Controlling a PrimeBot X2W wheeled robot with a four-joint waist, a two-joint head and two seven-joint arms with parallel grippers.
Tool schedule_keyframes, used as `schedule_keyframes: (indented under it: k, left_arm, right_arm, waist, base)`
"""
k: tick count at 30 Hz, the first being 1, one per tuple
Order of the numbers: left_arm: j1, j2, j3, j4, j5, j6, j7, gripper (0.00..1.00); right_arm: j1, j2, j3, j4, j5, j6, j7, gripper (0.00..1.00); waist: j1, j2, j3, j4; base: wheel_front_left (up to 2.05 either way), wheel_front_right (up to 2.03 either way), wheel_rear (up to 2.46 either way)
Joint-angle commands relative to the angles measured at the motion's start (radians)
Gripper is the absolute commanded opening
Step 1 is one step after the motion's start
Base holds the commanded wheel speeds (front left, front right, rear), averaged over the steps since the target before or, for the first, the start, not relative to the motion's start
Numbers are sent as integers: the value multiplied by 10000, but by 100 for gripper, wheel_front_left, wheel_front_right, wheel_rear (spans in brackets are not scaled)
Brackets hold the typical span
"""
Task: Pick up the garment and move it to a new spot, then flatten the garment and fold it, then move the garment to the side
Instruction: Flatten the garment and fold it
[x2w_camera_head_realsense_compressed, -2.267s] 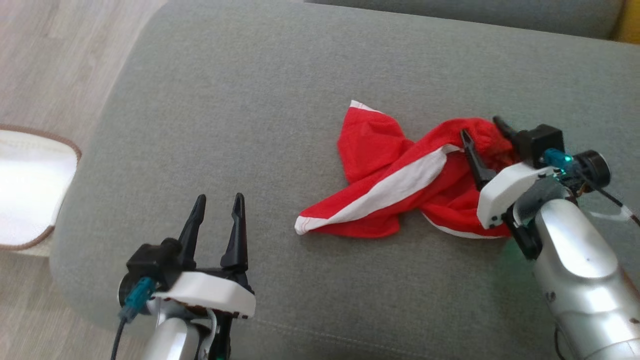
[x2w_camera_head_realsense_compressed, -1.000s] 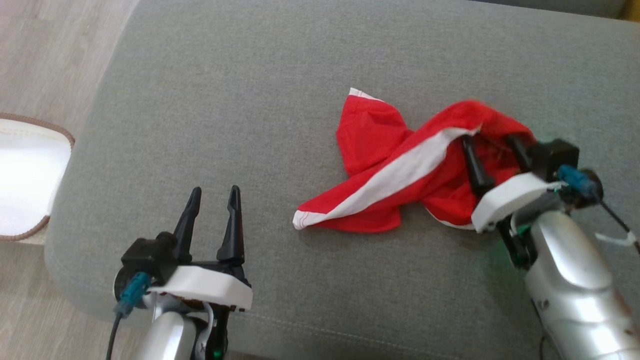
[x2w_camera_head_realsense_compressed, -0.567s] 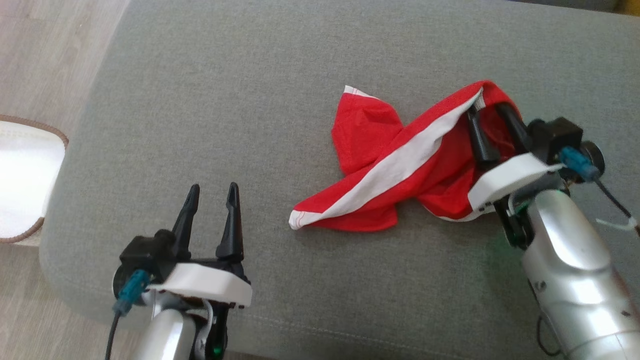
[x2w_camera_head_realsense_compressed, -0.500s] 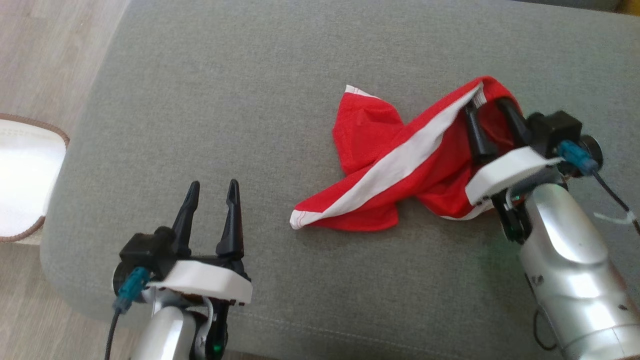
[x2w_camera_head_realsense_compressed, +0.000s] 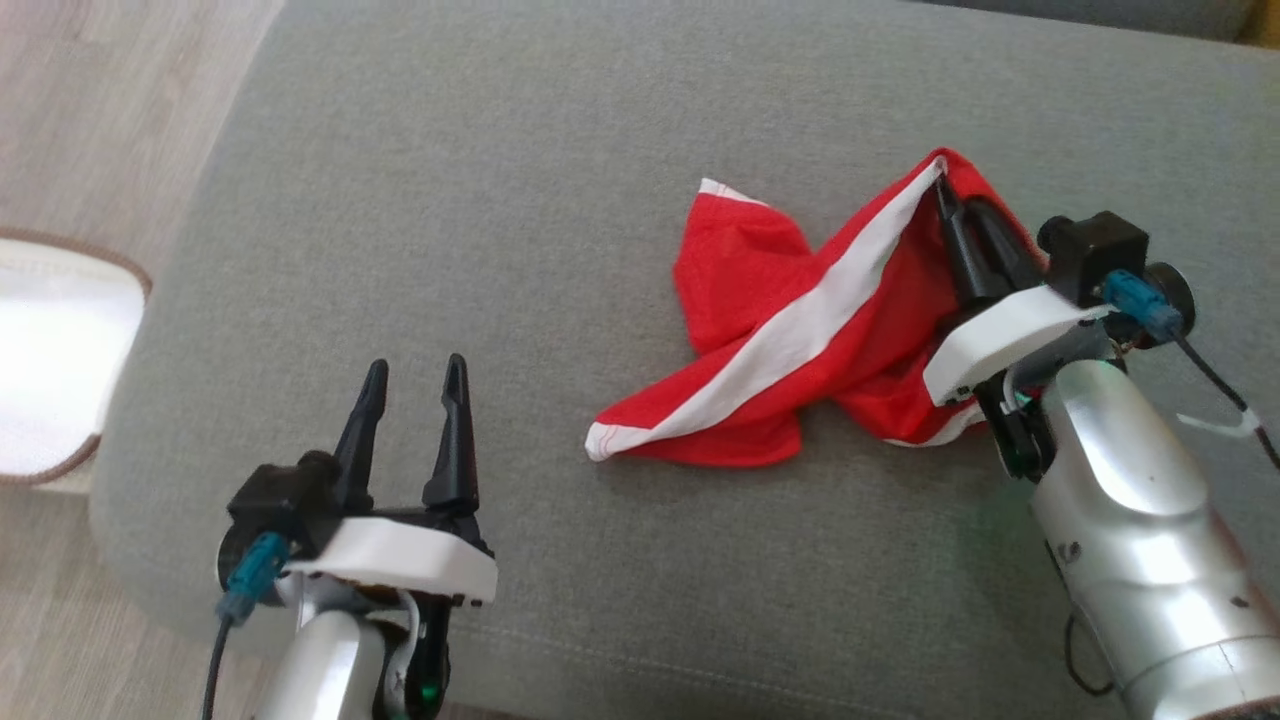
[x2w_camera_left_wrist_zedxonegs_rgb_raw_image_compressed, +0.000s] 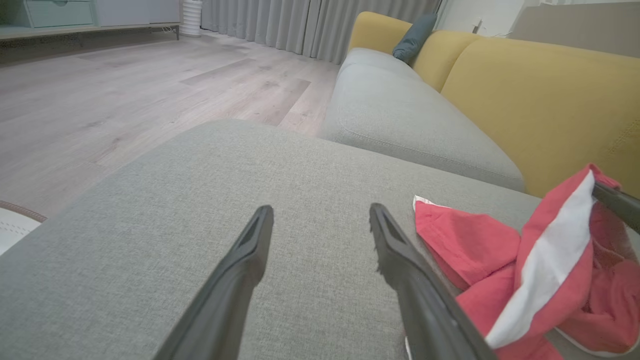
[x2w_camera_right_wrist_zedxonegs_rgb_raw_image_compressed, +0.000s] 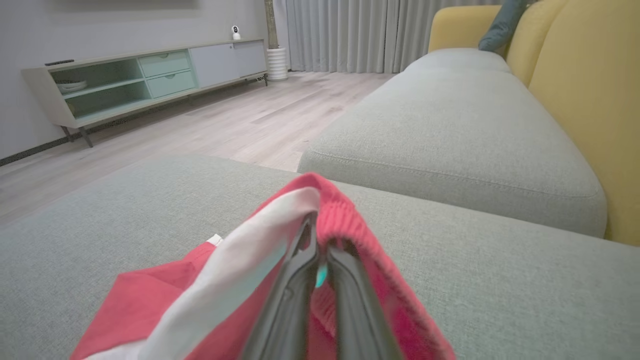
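Observation:
The garment (x2w_camera_head_realsense_compressed: 800, 330) is red with a broad white stripe and lies crumpled on the grey cushion (x2w_camera_head_realsense_compressed: 480, 200), right of centre. My right gripper (x2w_camera_head_realsense_compressed: 942, 190) is shut on the garment's far right edge, and that edge stands up in a peak off the cushion. The right wrist view has the two fingers pressed together (x2w_camera_right_wrist_zedxonegs_rgb_raw_image_compressed: 316, 240) with red and white cloth (x2w_camera_right_wrist_zedxonegs_rgb_raw_image_compressed: 345, 215) draped over their tips. My left gripper (x2w_camera_head_realsense_compressed: 416, 362) is open over bare cushion at the lower left, well apart from the garment (x2w_camera_left_wrist_zedxonegs_rgb_raw_image_compressed: 465, 240), with nothing between its fingers (x2w_camera_left_wrist_zedxonegs_rgb_raw_image_compressed: 321, 210).
The cushion's rounded left edge drops to wooden floor (x2w_camera_head_realsense_compressed: 110, 110), where a white mat with a brown border (x2w_camera_head_realsense_compressed: 50, 370) lies. A yellow sofa back (x2w_camera_left_wrist_zedxonegs_rgb_raw_image_compressed: 540, 100) and a second grey seat (x2w_camera_right_wrist_zedxonegs_rgb_raw_image_compressed: 450, 130) stand behind. A low cabinet (x2w_camera_right_wrist_zedxonegs_rgb_raw_image_compressed: 125, 80) lines the far wall.
My right gripper has closed on the garment's right edge, which has drawn up into a peak. The left gripper stays open in the same place. The head view has shifted a little.

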Motion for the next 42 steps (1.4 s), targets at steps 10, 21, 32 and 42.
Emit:
schedule_keyframes:
  k: [10, 21, 32, 42]
  left_arm:
    - [110, 6, 560, -398, 46, 29, -122, 100]
    - [33, 6, 443, -403, 22, -13, -122, 100]
    - [-38, 6, 436, -247, 54, -92, -122, 100]
    - [160, 6, 584, -235, 104, -62, -122, 100]
  right_arm:
    - [1849, -1797, 1241, -3359, 2287, 65, 2543, 0]
    - [3683, -3966, 1135, -6914, 4714, 65, 6560, 0]
    - [3775, -3733, 856, -5538, 4292, 65, 7207, 0]
    - [4241, -3524, 231, -5282, 4236, 65, 6240, 100]
  waist:
    - [0, 0, -524, -1306]
    - [0, 0, -444, -1987]
    - [0, 0, -359, -1678]
    - [0, 0, -818, -1955]
  base:
    - [0, 0, 0]
    - [0, 0, 0]
    - [0, 0, 0]
    - [0, 0, 0]
